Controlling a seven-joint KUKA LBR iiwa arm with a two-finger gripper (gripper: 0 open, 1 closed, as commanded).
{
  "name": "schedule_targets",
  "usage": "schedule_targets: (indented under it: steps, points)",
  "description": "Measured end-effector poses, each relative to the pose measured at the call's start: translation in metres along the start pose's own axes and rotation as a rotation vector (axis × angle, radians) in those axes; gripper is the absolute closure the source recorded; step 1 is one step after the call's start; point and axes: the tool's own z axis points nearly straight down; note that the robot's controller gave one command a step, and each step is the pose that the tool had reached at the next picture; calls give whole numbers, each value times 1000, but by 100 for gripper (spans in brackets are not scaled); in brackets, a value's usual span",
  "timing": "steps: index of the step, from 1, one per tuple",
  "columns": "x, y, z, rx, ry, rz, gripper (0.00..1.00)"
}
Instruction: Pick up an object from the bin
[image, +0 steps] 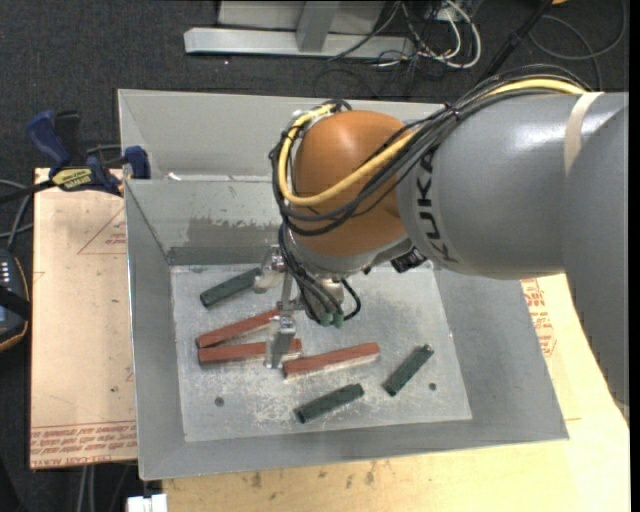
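In the camera view the arm (520, 190) comes in from the right. Its orange cover (345, 180) and a bundle of yellow and black cables (300, 195) hang over the middle of the grey bin (150, 330). Below the cover the gripper (281, 345) is down at the bin floor (400, 320). Whether it is spread or closed cannot be told, and nothing can be seen held in it.

Its tip stands at the right ends of two reddish-brown bars (235, 350), which lie side by side and run off to the gripper's left. A third reddish-brown bar (335, 360) begins just beside the tip and runs to its right.

Three more pieces lie apart from the gripper:
- a dark green bar (228, 289) up and to its left, near the back wall;
- a second dark green bar (328, 403) below it, toward the front wall;
- a third dark green bar (408, 370) tilted, well to its right.

The floor is dull grey metal, scuffed with pale speckles that are thickest around the bars under the gripper.

Outside the bin, beyond the back wall, is dark carpet (60, 60). On it lie a pale metal base (290, 38) and loose room cables (445, 35).
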Motion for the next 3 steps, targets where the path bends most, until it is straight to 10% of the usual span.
schedule_targets:
  steps: [1, 2, 3]
  points:
    - [13, -23, 72, 3, 9, -58, 0]
    - [-82, -2, 120, -4, -13, -373, 100]
    - [-82, -2, 120, -4, -13, -373, 100]
